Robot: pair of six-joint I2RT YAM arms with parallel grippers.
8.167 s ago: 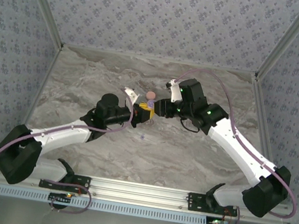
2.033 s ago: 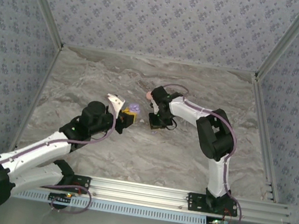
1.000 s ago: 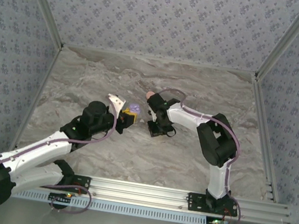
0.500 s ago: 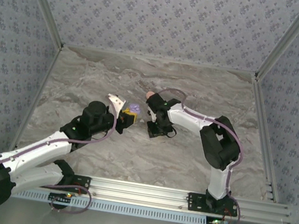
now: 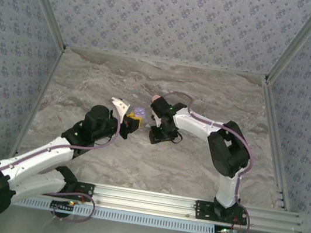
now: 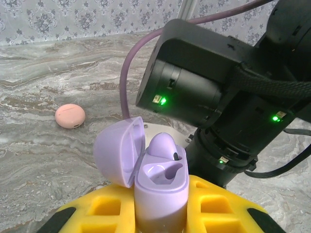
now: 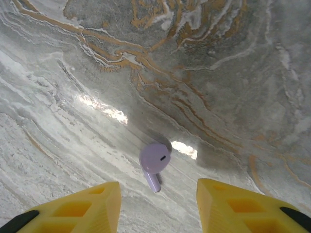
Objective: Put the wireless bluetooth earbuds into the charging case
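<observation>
My left gripper is shut on the lilac charging case, held upright with its lid swung open to the left. One lilac earbud sits in the far slot; the near slot is bare. In the top view the case is at the table's middle, just left of my right gripper. The right gripper points down at the marble, open, its yellow fingers well apart. A second lilac earbud lies loose on the table just ahead of the gap, stem toward the gripper.
A salmon-pink round case lies shut on the marble behind the held case, also visible in the top view next to the right arm's wrist. The right arm's black wrist housing is close behind the lilac case. Patterned walls enclose the table.
The right gripper's jaws have spread apart and it has dropped a long way toward the table. The left arm and the case have moved to the left.
</observation>
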